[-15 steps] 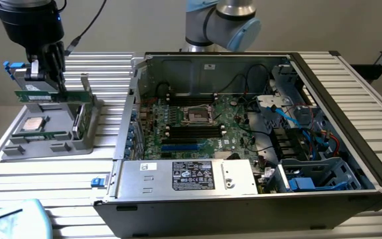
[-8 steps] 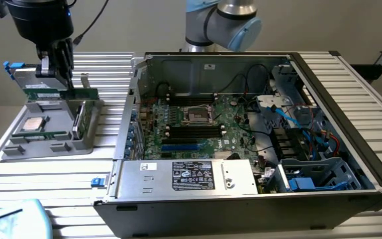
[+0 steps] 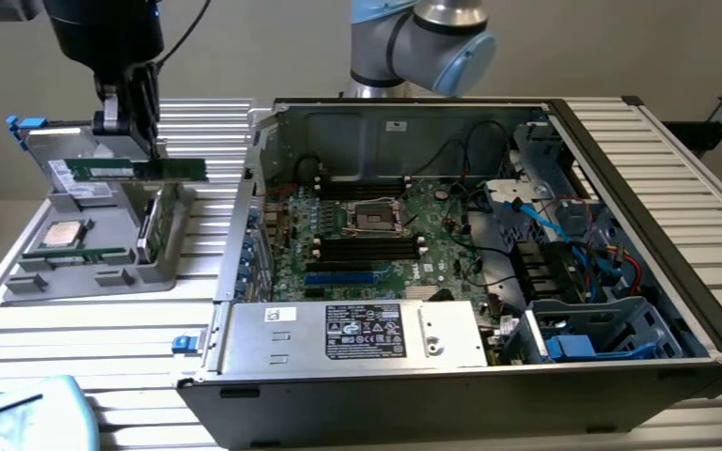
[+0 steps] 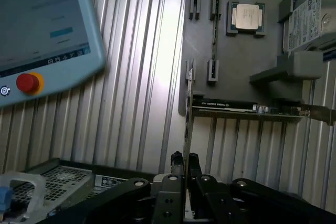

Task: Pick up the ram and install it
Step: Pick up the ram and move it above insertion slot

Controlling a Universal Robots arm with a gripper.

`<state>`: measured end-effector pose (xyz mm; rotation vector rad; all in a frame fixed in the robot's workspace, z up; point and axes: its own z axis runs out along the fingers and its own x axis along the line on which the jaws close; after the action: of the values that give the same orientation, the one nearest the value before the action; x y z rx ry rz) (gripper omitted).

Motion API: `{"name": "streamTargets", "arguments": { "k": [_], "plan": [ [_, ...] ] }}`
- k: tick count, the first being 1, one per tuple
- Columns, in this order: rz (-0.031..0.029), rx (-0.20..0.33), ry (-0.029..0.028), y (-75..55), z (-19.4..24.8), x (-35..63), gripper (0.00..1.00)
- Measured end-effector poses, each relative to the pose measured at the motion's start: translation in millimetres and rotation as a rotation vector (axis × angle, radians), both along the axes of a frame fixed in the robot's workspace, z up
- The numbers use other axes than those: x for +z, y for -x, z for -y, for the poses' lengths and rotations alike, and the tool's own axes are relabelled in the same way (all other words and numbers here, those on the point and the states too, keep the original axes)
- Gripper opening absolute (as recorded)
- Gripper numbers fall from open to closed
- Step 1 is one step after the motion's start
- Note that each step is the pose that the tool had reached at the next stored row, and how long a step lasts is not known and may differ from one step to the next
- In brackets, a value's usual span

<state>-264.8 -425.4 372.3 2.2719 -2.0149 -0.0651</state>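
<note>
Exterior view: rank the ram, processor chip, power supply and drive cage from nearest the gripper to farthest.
1. ram, held in the gripper, at the exterior view's upper left.
2. processor chip, on the grey tray beneath.
3. power supply, centre foreground.
4. drive cage, low at the exterior view's right.

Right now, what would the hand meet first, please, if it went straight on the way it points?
Pointing down and shut on the ram, the hand would probably meet the grey tray first, near its edge by the upright card; depth is unclear.
</note>
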Motion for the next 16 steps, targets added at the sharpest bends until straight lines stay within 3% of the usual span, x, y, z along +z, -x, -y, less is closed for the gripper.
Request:
{"name": "streamTargets", "arguments": {
  "k": [6, 16],
  "plan": [
    [-0.0002, 0.000, 0.0036, -22.4, -0.4, 3.7, 0.14],
    [-0.0001, 0.000, 0.0146, -65.6, -0.5, 5.7, 0.14]
  ]
}}
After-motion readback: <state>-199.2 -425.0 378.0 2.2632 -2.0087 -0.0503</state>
